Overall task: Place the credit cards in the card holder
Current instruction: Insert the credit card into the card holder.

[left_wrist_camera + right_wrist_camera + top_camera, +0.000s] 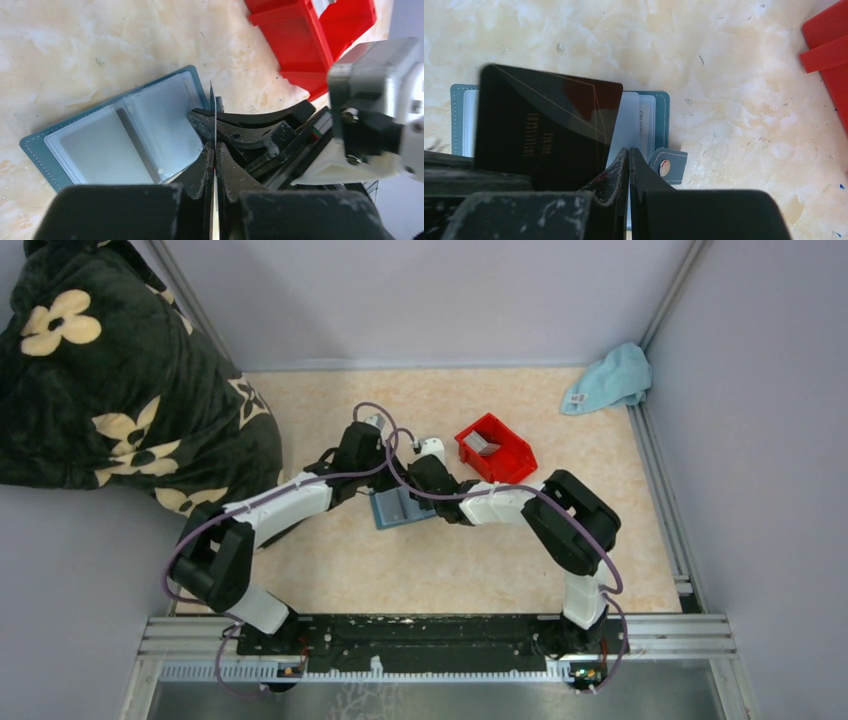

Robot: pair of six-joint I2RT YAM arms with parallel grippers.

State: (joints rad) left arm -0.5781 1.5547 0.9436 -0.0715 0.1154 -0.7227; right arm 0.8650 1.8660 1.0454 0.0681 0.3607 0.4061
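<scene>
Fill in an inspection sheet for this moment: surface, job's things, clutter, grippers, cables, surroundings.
Surface: beige marbled table, a few small specks.
Job's things: card holder lies open and flat; one dark credit card is held over it; a grey card lies in the red bin.
Clutter: light blue cloth in the far right corner.
Grippers: left gripper jaws shut on the credit card; right gripper jaws shut, holding nothing, tips at the card holder's edge.
Cables: purple cables loop along both arms; no snag seen.
Surroundings: plain walls; floral blanket at left.
</scene>
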